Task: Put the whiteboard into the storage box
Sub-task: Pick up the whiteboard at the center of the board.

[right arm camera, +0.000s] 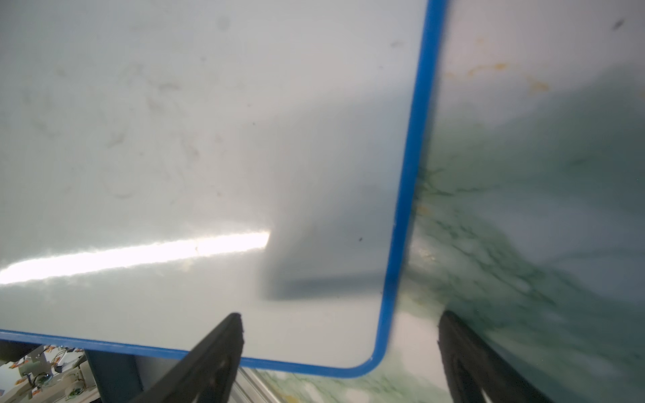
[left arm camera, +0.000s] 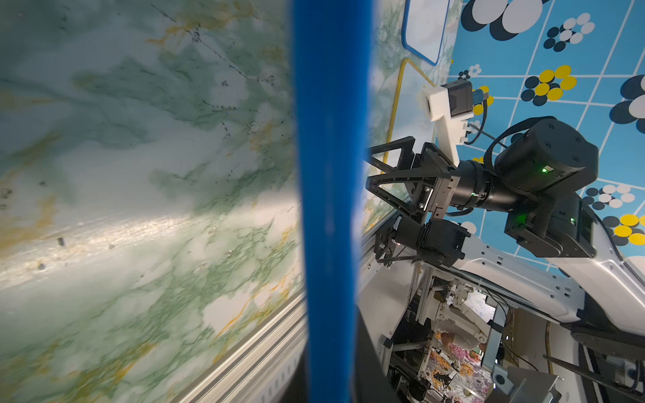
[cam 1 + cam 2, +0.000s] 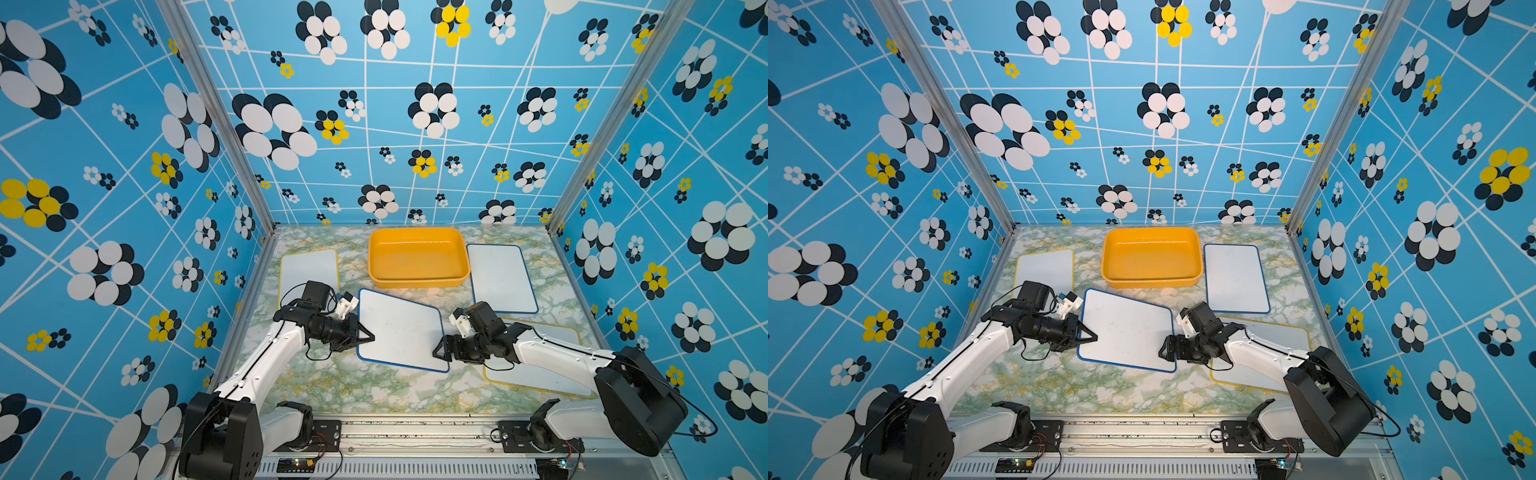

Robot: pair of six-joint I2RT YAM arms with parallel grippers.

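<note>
My left gripper (image 3: 372,336) is clamped on the left edge of the blue-framed whiteboard (image 3: 401,330), just nearer than the storage box (image 3: 417,282); my right gripper (image 3: 438,349) gapes at its right edge, holding nothing

Yellow-rimmed whiteboard (image 3: 540,380) partly hidden under right arm (image 3: 557,353), far-left whiteboard (image 3: 309,268) corner behind left arm (image 3: 270,357), blue-rimmed whiteboard (image 2: 331,209) edge blurred

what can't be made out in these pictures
Left wrist view: the left gripper has its fingers mostly hidden behind the board's edge; the blue-framed white rectangular whiteboard is just a blurred edge.
Both top views: the right arm covers much of the near yellow-framed whiteboard.
Both top views: the left arm hides the near edge of the far yellow-framed whiteboard.
Right wrist view: the green marbled tabletop is blurred.
</note>
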